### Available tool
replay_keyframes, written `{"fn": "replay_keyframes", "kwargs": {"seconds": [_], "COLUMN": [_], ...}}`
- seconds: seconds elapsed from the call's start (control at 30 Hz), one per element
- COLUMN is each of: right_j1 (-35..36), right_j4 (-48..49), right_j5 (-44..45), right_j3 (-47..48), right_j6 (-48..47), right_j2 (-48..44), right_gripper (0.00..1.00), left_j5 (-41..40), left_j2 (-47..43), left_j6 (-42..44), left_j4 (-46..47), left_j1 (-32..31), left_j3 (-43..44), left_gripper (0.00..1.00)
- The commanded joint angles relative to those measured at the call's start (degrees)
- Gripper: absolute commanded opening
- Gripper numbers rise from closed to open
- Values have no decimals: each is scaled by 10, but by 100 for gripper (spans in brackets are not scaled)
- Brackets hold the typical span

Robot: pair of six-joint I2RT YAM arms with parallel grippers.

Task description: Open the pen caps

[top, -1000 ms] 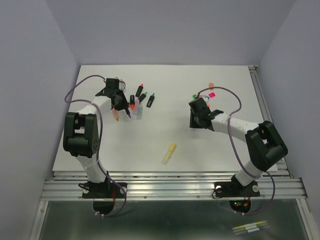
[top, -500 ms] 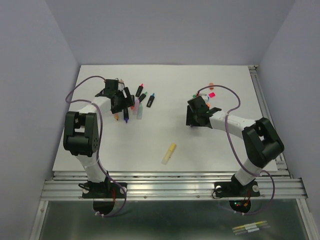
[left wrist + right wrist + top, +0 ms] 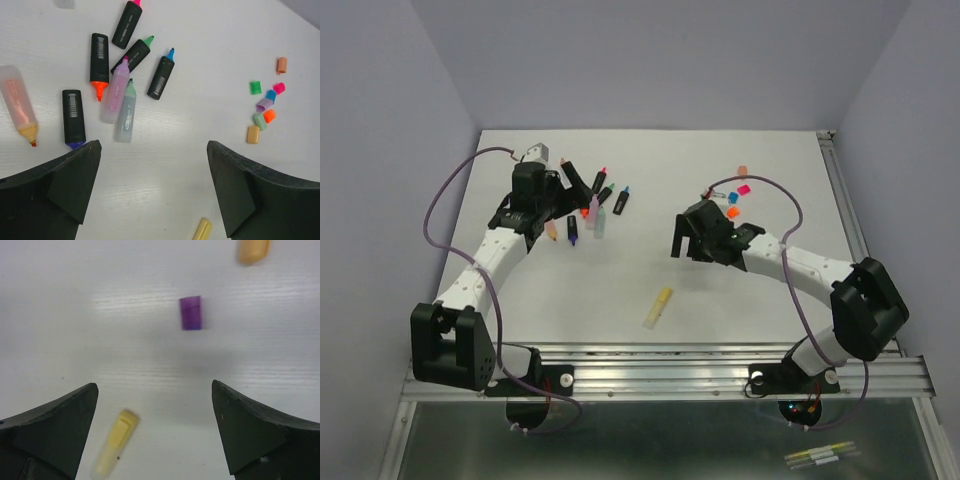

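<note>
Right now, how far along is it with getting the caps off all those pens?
Mostly done: the pens beside the left gripper lie with bare tips, and loose caps are gathered near the right gripper, a purple cap among them. Nothing is in hand; both grippers are open and empty. Left: the yellow pen near the front, which looks still capped.

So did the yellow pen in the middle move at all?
No. The yellow highlighter lies in the same spot, at the same slant, no nearer the front rail.
</note>
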Motion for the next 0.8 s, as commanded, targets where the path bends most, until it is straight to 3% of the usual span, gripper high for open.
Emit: {"fn": "replay_keyframes", "kwargs": {"seconds": [0.0,0.2,0.37,0.77], "right_j1": [78,147,187,216], "right_j4": [-21,-26,-49,-104], "right_j5": [37,77,97,117], "right_j3": [-20,-1,27,60], "right_j6": [134,206,246,300], "right_j2": [-17,37,74,138], "right_gripper": [100,100,93,58], "left_j5": [-31,-56,-63,-74], "left_j2": [-38,-37,-34,-39], "left_j6": [-48,-53,-53,-42], "left_j4": [21,20,20,21], "left_j1": [-23,-53,-75,-80], "left_j3": [-35,-46,-51,-54], "left_gripper": [99,99,99,99]}}
